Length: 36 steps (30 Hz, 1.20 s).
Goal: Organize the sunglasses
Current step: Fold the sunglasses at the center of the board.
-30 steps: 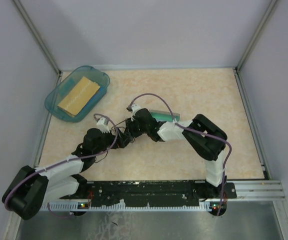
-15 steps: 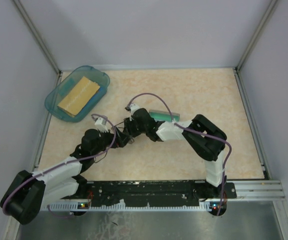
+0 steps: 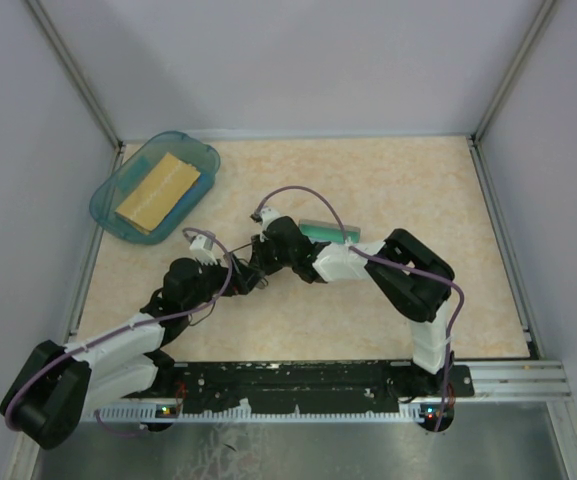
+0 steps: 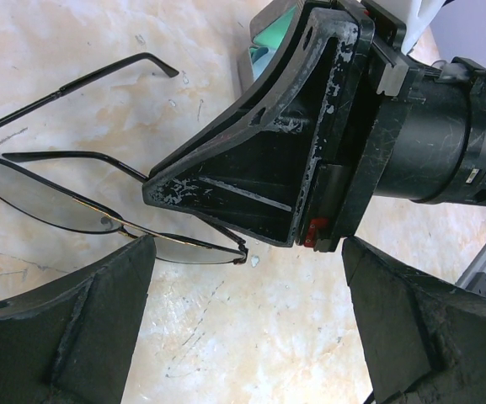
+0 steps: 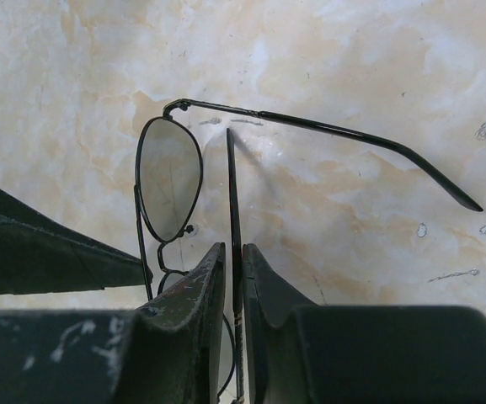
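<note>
The right tool (image 5: 232, 257) is clamped on one temple of the sunglasses (image 5: 168, 177); the left tool (image 4: 244, 252) is spread wide apart beside them. The sunglasses are laid mid-frame on the cream marbled bench (image 3: 398, 180), which is enclosed by plain grey walls (image 3: 298, 60). Fine scratches are noted.

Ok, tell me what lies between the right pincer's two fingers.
In the right wrist view, a slim temple arm of the sunglasses runs through the narrow gap inside the right pincer.
</note>
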Tool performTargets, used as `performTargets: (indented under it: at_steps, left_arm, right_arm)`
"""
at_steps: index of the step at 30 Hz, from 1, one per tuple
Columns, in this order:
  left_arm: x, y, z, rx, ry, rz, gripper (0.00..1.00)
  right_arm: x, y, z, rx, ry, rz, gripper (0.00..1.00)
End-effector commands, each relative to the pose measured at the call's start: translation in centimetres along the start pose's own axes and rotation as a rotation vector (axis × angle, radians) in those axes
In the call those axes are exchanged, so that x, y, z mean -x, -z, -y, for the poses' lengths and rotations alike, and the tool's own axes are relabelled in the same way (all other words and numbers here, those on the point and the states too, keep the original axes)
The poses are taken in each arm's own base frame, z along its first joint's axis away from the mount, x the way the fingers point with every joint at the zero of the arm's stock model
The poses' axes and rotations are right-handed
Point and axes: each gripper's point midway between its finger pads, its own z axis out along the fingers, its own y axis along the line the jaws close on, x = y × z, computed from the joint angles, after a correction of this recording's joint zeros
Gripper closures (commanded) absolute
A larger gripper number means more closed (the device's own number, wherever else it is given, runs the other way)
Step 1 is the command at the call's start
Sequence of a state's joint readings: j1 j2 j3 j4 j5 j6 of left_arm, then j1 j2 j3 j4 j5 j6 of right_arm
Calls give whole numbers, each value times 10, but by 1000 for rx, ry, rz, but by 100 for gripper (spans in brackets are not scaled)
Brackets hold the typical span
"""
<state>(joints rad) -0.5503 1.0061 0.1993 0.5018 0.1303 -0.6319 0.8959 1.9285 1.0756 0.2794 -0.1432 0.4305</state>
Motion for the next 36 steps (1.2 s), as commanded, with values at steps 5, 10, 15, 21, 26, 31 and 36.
performTargets:
  at_steps: [5, 10, 15, 21, 26, 31, 36]
  left_arm:
    - [10, -4, 5, -14, -5, 38, 3]
    - [9, -4, 5, -12, -7, 36, 3]
    - [10, -1, 6, -16, -5, 41, 3]
    - [11, 3, 6, -14, -5, 43, 3]
    - [9, 5, 6, -11, -6, 35, 3]
    - [3, 6, 4, -9, -7, 16, 3]
    - [-5, 8, -1, 3, -7, -13, 3]
  right_arm:
    - [40, 10, -26, 64, 22, 100, 89]
    - [44, 12, -24, 50, 21, 114, 79]
    - [53, 19, -13, 21, 12, 142, 75]
    - [67, 27, 3, -17, 9, 171, 72]
    - [81, 35, 19, -57, 6, 195, 71]
    - [97, 34, 47, -149, -3, 177, 71]
    - [110, 23, 70, -185, -5, 160, 71]
